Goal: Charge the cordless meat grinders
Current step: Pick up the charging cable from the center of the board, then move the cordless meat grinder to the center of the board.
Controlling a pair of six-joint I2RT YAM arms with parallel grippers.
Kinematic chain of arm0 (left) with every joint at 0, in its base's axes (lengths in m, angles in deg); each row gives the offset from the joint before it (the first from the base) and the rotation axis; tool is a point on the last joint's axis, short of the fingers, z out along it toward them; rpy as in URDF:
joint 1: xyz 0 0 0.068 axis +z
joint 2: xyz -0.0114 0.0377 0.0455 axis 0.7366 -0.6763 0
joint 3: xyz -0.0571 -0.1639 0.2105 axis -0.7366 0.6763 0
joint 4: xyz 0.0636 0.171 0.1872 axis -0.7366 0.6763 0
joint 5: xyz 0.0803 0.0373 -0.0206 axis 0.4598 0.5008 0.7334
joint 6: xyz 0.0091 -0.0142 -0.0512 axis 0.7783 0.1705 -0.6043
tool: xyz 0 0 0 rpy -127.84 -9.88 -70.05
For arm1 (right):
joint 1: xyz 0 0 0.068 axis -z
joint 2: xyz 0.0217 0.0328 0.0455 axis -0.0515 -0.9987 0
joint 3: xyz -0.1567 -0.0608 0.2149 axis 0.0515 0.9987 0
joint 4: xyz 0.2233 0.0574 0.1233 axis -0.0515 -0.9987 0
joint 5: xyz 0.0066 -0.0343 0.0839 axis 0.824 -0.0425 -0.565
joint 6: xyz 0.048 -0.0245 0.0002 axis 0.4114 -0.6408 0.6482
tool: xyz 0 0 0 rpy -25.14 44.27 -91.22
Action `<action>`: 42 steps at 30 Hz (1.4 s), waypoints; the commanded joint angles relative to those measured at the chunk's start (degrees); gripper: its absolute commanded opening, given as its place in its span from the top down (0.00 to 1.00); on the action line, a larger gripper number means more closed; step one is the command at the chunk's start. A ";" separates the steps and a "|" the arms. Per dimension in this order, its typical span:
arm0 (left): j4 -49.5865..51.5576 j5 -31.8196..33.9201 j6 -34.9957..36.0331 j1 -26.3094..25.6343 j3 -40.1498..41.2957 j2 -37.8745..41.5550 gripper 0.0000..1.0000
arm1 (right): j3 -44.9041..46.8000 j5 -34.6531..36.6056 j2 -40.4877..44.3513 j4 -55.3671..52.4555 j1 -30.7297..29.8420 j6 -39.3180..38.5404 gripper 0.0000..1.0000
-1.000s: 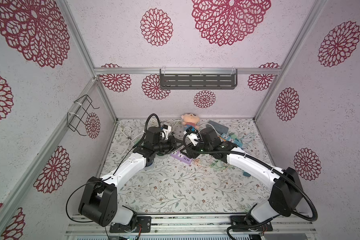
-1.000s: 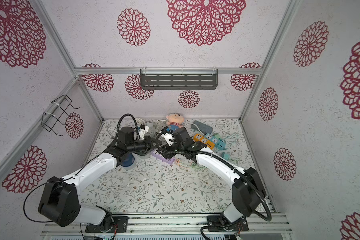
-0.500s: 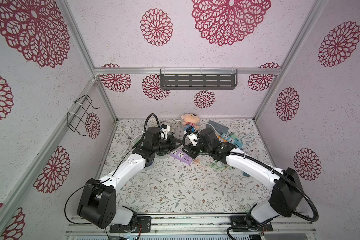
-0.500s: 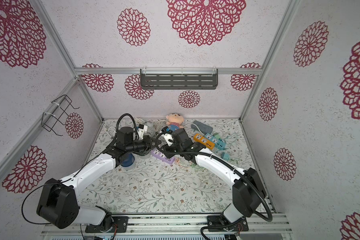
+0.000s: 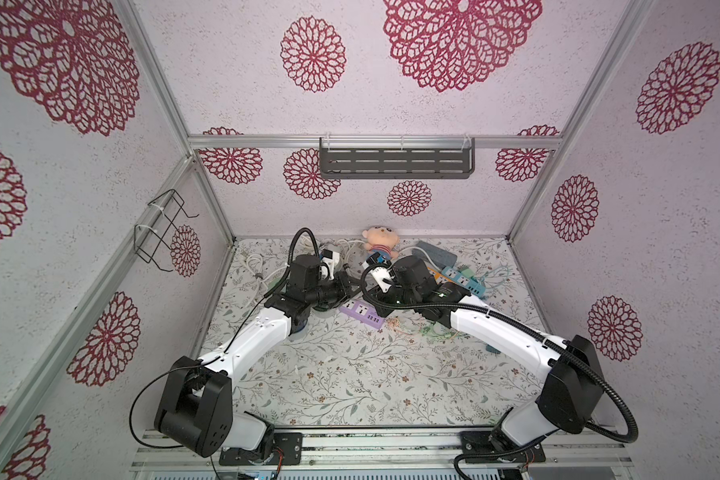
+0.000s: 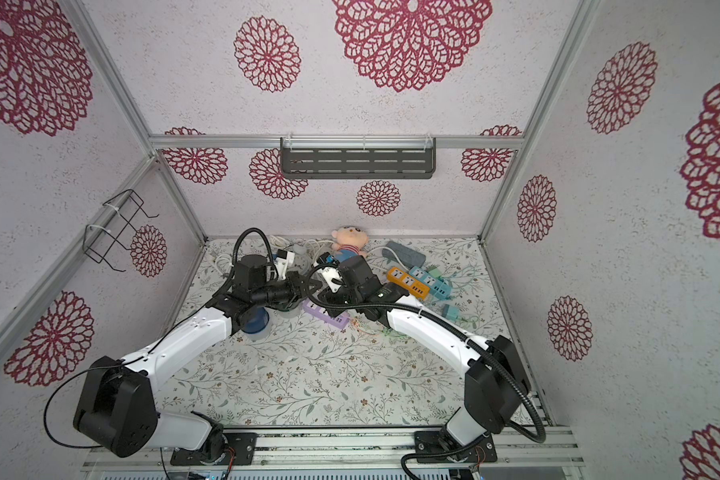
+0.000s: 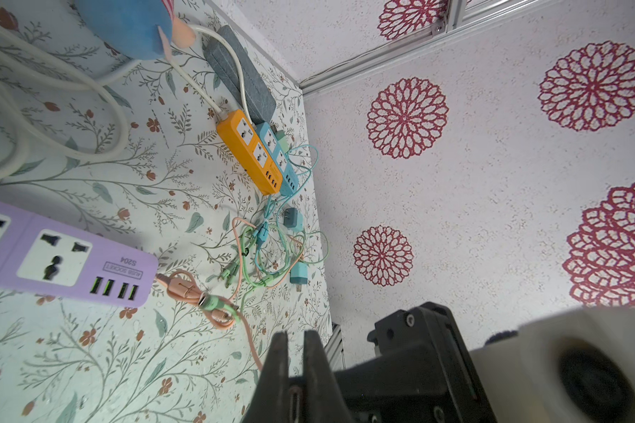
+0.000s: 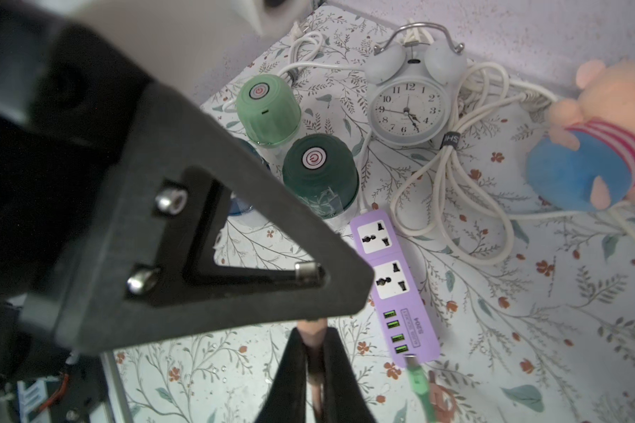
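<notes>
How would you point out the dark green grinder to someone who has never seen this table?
At the back, find the white alarm clock, then the purple power strip lying just in front of it. The dark green grinder stands at the strip's cord end, beside the light green grinder. It is the deep green dome; its neighbour is pale mint.

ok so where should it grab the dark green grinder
Probably the domed body's side wall, coming straight down from above: the dark green grinder stands upright with its button on top. Pinch across the sides not facing the light green grinder, which sits right beside it.
</notes>
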 commanded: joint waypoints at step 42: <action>34.48 47.36 23.69 13.19 -1.85 -7.22 0.03 | 13.44 1.54 5.04 6.90 0.74 2.27 1.00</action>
